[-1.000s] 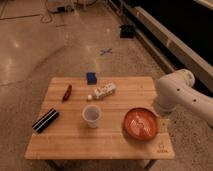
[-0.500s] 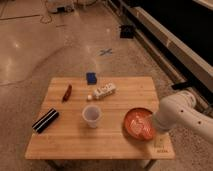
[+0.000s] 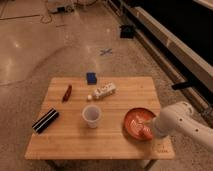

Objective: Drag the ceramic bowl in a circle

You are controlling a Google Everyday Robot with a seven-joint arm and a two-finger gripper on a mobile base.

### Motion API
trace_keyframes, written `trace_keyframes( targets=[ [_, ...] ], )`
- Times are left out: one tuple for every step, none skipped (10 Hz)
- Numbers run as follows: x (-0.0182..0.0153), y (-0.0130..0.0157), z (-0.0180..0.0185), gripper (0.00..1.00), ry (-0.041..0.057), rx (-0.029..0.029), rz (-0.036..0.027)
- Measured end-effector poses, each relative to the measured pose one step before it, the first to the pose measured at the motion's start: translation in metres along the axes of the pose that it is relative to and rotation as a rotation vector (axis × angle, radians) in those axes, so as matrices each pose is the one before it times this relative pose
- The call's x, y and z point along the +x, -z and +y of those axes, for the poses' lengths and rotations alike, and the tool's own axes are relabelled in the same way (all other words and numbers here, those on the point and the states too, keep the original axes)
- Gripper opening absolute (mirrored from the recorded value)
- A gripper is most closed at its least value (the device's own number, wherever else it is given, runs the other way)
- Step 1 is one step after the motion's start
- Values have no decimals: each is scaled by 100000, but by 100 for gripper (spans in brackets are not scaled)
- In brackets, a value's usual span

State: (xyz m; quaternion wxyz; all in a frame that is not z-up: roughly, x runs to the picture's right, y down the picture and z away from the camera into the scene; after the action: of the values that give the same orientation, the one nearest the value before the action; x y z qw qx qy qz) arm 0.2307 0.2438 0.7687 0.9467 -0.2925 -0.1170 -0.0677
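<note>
The ceramic bowl is a wide, shallow orange-red bowl on the right front part of the wooden table. My white arm comes in from the right and reaches down over the bowl's right side. My gripper is at the bowl's right inner edge, mostly hidden by the arm. A small translucent whitish cup stands to the left of the bowl.
A black rectangular object lies at the table's left front. A red item, a blue box and a white packet lie along the back. The table's right edge is close to the bowl.
My arm has dropped lower and toward the front, and now covers the bowl's right side. The bowl has stayed in the same place on the table.
</note>
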Motion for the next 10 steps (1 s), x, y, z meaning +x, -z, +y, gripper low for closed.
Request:
trace_keyframes(
  targets=[
    [448, -542, -227, 80, 4, -842, 470],
    [358, -536, -210, 80, 241, -1367, 856],
    [138, -448, -202, 79, 393, -1476, 672],
    [304, -599, -34, 71, -49, -2411, 1551],
    [332, -534, 332, 61, -359, -3936, 1950],
    [-156, -268, -279, 51, -4, -2789, 726],
    [157, 87, -37, 39, -1996, -2944, 226],
    [354, 410, -214, 27, -2402, -1194, -209],
    [346, 882, -88, 17, -2121, 139, -480],
    [441, 1599, -145, 5, -2752, 1021, -686]
  ],
)
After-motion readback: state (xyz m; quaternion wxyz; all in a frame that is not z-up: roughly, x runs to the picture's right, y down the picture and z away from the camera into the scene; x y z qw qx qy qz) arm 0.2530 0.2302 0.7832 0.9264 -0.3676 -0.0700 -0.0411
